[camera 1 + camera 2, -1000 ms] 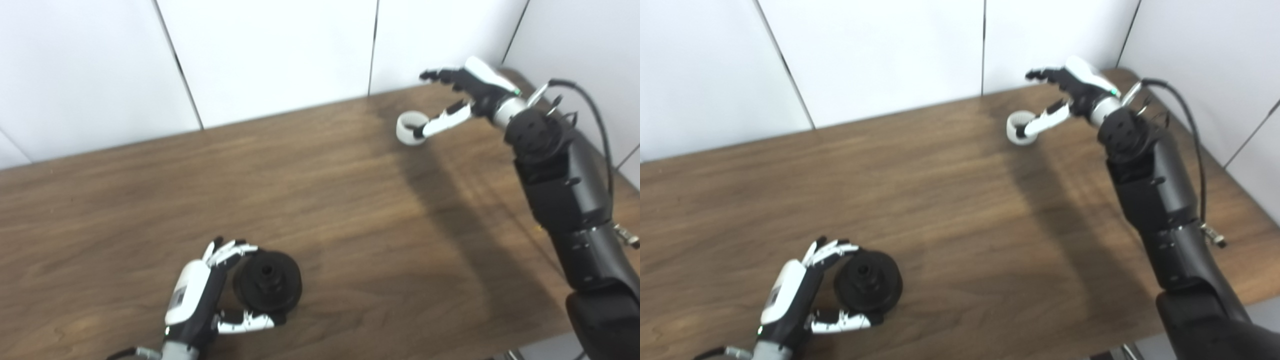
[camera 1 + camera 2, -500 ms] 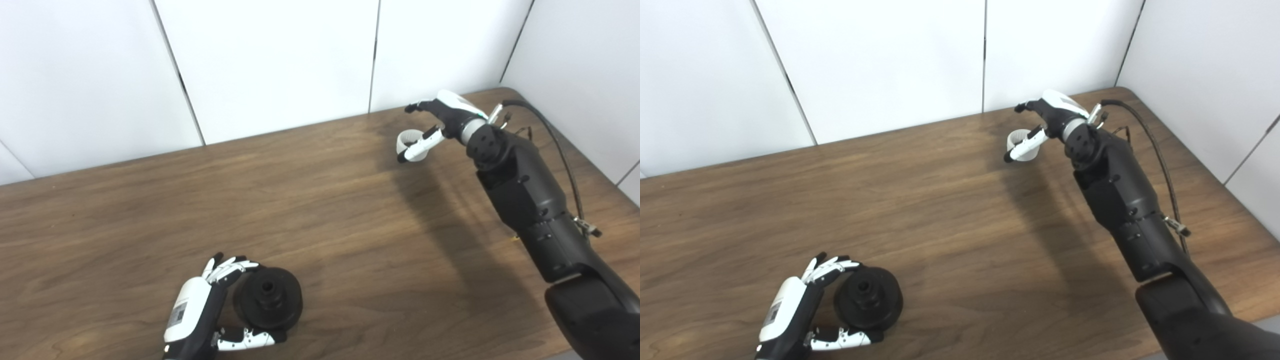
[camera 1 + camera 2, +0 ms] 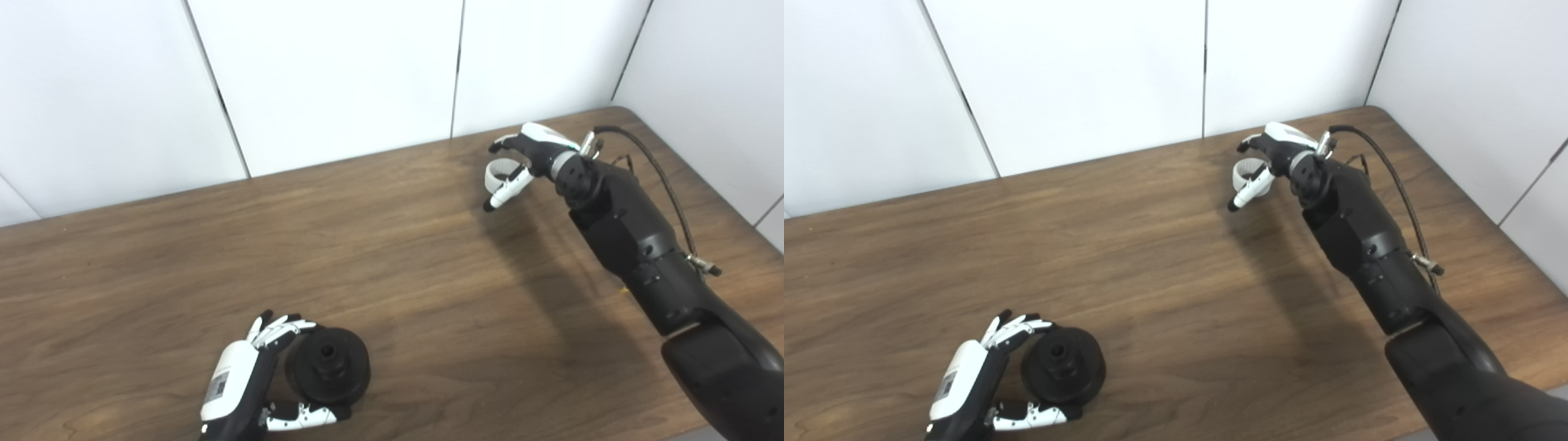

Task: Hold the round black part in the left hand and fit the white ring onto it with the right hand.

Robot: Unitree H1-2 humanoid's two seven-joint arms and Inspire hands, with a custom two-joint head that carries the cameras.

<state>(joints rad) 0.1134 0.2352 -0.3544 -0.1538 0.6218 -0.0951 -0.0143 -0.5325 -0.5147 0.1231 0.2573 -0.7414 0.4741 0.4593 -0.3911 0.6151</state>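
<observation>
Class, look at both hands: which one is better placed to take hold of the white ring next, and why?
The right hand. Its fingers already curl around the white ring at the table's far right, while the left hand is cupped around the round black part near the front edge.

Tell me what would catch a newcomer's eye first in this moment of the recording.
First, the right robot hand at the far right of the brown table, its fingers curled around the white ring, with its long black arm stretching in from the bottom right corner. Then, at the near left edge, the left robot hand cupping the round black part, which appears to rest on the wood. The two parts lie far apart.
</observation>
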